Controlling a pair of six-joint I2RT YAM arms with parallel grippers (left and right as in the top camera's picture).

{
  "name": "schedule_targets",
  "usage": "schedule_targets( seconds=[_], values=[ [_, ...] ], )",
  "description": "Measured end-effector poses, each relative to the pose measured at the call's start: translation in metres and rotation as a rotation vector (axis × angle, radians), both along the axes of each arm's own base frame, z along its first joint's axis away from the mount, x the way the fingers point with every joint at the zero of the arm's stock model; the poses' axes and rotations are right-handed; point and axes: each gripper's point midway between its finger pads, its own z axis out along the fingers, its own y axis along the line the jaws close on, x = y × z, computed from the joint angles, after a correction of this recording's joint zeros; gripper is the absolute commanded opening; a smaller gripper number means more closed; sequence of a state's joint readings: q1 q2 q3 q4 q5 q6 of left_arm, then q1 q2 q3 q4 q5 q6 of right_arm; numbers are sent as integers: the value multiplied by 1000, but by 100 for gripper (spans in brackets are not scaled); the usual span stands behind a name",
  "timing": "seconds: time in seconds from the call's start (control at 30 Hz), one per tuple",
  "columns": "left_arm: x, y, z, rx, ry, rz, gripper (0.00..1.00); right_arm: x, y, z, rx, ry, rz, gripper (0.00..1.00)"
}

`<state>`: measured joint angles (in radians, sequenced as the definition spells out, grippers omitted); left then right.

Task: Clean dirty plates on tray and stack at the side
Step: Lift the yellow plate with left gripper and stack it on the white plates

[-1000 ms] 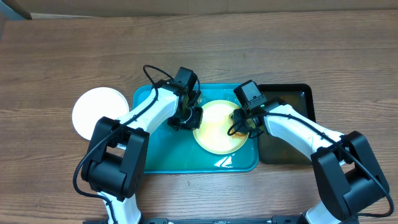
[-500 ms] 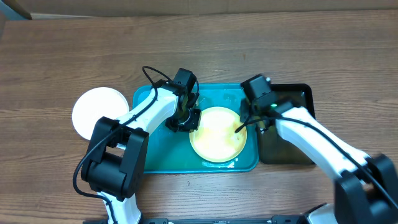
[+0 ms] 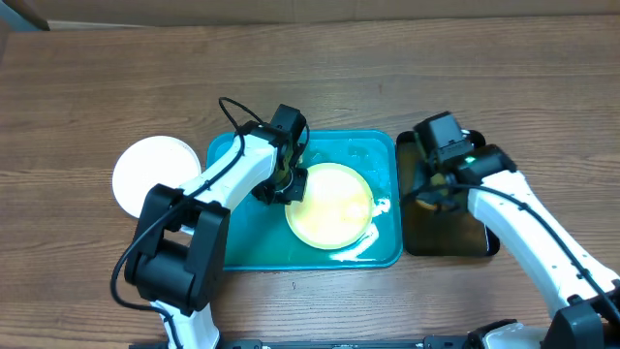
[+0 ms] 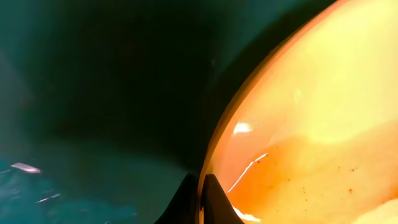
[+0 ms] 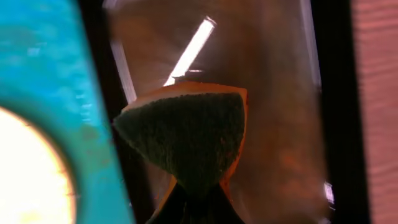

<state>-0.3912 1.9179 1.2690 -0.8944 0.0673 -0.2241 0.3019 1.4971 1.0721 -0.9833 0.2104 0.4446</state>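
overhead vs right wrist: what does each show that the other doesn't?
Overhead only: white plate on the table, and the left gripper pinching the rim of the yellow-green plate. Right wrist only: the green face of the sponge pinched in the right gripper. Both: yellow-green plate, teal tray, black tray, sponge.

We saw the pale yellow-green plate [image 3: 331, 206] lying in the teal tray [image 3: 237, 254], its left rim pinched between the closed fingers [image 4: 217, 200] of the left gripper [image 3: 291, 189]. The rest of the round, glossy disc spread away from the fingertips toward the tray's right half. The wet tray floor lay just beneath those fingers. A white plate [image 3: 153, 174] sat flat outside the tray, well apart from the fingers, on their side opposite the yellow-green one.
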Motion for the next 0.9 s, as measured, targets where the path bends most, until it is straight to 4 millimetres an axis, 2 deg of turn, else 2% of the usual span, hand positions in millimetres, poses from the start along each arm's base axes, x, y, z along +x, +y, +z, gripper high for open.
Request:
schedule_targets(
  seconds=[0.1,0.2,0.37,0.63,0.77,0.9],
  values=[
    [9,6,21,24,-80,15,4,-1,-18,-1,-6,14,-57,4],
    [22,13,56,41,-204,36,4,0,-34,-1,-8,21,-110,4],
    [33,28,111,74,-387,82,4,0,-42,-2,-7,20,-136,4],
    [36,50,151,233,-556,126,4,-4,-42,-8,-7,35,-135,4],
    [34,42,166,347,-653,110,4,-4,-42,-8,-6,35,-135,4],
    [29,26,181,426,-748,69,4,-4,-42,-7,-6,34,-135,4]
  ],
)
